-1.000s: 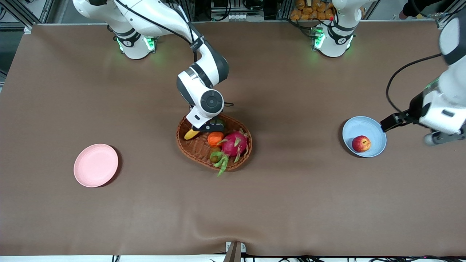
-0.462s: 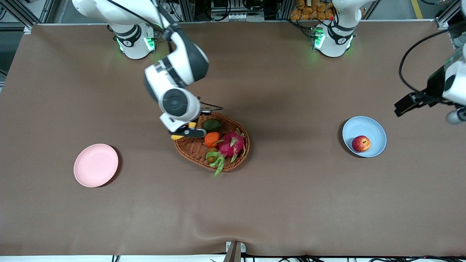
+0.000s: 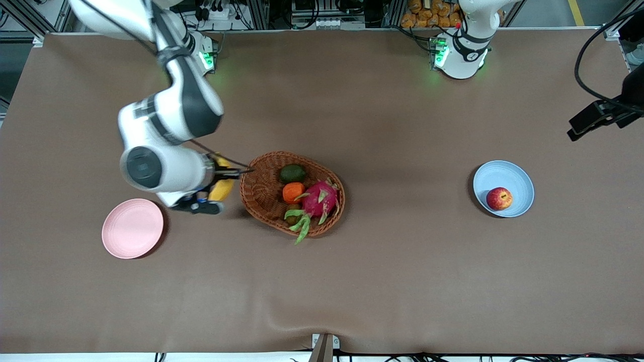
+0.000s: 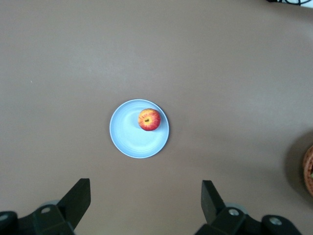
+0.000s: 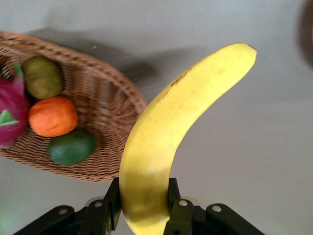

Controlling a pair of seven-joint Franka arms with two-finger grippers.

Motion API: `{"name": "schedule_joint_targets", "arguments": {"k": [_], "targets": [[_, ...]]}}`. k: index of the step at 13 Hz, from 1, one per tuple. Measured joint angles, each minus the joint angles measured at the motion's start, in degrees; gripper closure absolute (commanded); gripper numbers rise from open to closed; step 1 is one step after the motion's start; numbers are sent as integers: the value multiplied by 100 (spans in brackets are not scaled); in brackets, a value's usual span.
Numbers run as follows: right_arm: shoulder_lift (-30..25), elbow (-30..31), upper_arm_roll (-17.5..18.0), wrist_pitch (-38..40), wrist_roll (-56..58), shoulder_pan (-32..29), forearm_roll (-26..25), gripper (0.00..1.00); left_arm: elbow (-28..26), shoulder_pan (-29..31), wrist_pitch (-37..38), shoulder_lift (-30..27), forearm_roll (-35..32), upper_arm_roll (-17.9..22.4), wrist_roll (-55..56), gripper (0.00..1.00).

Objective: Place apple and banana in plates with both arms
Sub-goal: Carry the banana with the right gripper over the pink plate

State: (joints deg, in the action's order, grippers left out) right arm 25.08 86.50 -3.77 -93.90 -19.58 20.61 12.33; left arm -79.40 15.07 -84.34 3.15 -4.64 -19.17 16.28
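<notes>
Basket point(image 3: 261, 193) mid-table point(image 3: 352, 281), holding tangerine point(image 3: 293, 191) beside dragon fruit point(image 3: 320, 199). Apple point(image 3: 499, 198) in plate point(image 3: 503, 173) toward left arm's end. Second plate point(image 3: 132, 228) toward right arm's end. Banana point(image 3: 222, 189) held in right tool point(image 3: 214, 187), over table between basket and second plate.

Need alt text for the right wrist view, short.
The right gripper is shut on a long curved yellow banana, held above the brown table. Beside it is an oval brown wicker basket holding an orange tangerine, two green fruits and a magenta dragon fruit.
</notes>
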Motion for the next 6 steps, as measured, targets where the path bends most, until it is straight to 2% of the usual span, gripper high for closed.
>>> {"name": "schedule_joint_targets", "arguments": {"k": [2, 3, 4, 6], "targets": [[-1, 3, -4, 69, 344, -375, -2, 100, 0, -722, 144, -7, 264, 917, -230, 0], [0, 5, -6, 78, 421, -506, -27, 100, -1, -986, 203, -19, 363, 1244, -278, 0], [1, 8, -7, 78, 446, -621, -101, 100, -5, -1154, 243, -44, 402, 1433, -282, 0], [18, 16, -8, 61, 472, -777, -562, 100, -32, -1229, 269, -159, 414, 1507, -281, 0]]}}
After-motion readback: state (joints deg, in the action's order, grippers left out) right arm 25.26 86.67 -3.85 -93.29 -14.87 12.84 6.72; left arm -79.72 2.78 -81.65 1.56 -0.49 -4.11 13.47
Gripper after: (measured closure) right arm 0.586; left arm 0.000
